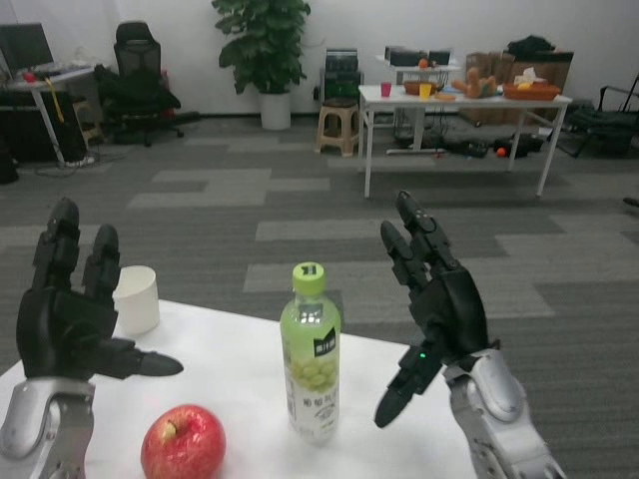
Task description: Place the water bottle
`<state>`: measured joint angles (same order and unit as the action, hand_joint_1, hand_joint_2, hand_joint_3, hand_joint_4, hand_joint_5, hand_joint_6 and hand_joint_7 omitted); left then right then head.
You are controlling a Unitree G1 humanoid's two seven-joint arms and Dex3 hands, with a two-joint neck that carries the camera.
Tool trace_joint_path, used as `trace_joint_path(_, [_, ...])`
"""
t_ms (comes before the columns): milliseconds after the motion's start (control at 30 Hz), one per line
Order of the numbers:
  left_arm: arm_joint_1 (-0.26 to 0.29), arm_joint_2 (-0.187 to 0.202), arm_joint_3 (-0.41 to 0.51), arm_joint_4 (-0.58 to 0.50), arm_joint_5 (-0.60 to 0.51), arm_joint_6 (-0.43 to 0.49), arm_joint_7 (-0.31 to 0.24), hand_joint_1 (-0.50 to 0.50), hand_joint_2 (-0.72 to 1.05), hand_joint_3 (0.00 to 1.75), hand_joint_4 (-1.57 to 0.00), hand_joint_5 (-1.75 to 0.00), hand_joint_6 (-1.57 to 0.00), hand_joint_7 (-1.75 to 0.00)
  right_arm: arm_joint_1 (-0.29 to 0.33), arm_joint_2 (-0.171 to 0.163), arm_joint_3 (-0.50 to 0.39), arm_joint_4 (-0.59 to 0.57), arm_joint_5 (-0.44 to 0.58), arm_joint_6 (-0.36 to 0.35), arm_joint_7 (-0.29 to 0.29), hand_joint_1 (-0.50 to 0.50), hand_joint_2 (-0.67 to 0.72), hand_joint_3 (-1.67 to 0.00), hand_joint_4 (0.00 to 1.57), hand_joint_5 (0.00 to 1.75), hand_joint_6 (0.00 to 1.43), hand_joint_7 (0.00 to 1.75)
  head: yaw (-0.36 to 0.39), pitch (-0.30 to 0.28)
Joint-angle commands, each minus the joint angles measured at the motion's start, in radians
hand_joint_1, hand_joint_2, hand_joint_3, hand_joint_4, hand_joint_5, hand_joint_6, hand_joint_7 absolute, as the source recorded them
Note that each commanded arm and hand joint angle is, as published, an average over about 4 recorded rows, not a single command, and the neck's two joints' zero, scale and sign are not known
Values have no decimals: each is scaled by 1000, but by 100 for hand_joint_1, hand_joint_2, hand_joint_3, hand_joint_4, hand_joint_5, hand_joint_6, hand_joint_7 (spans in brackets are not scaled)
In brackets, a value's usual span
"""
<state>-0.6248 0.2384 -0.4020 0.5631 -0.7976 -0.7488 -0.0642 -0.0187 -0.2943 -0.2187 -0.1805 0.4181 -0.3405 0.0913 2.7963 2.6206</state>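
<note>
seemingly the placing is done or nearly so: the bottle [311, 354] stands upright on the table [240, 374], free of both hands. the right hand [431, 299] is raised just beside it on the right, fingers spread and touching nothing. the left hand [68, 309] hangs over the table's left side, well apart from the bottle, fingers apart and empty too. an apple [183, 443] lies near the front edge and a white cup [136, 297] stands behind the left hand. what is left, i judge, is only drawing the right arm away.
</note>
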Motion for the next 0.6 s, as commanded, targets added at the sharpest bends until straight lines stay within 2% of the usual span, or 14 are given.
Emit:
trace_joint_path(33, [4,4,5,3,-3,1,3,-48,-19,9,0,0,0,0,25,-8,-101,-153,-9,166,46,-46,49,0,0,0,0,0,8,11])
trace_joint_path(67, [4,5,5,3,-3,3,3,-48,-19,9,0,0,0,0,30,-10,-130,-198,-17,222,63,-46,47,0,0,0,0,0,13,19])
trace_joint_path(100, [4,5,5,3,-3,4,3,-48,-19,9,0,0,0,0,37,-15,-144,-229,-25,248,69,-46,46,0,0,0,0,0,16,23])
trace_joint_path(167, [7,5,5,3,-3,8,3,-48,-19,9,0,0,0,0,48,-18,-155,-273,-23,255,76,-46,39,0,0,0,0,0,16,31])
trace_joint_path(233, [8,6,5,3,-3,10,2,-48,-19,9,0,0,0,0,51,-11,-147,-286,-4,217,74,-46,34,0,0,0,0,0,14,34])
trace_joint_path(400, [13,7,12,-5,-3,11,1,-48,-19,9,0,0,0,0,45,-4,-115,-286,49,128,37,-46,34,0,0,0,0,0,19,44])
trace_joint_path(500, [18,11,17,-7,-3,11,1,-48,-19,9,0,0,0,0,45,-3,-82,-285,108,41,-4,-46,34,0,0,0,0,0,19,49])
trace_joint_path(600, [19,12,19,-8,-3,11,1,-48,-19,9,0,0,0,0,45,0,-69,-285,127,7,-22,-44,34,0,0,0,0,0,16,51])
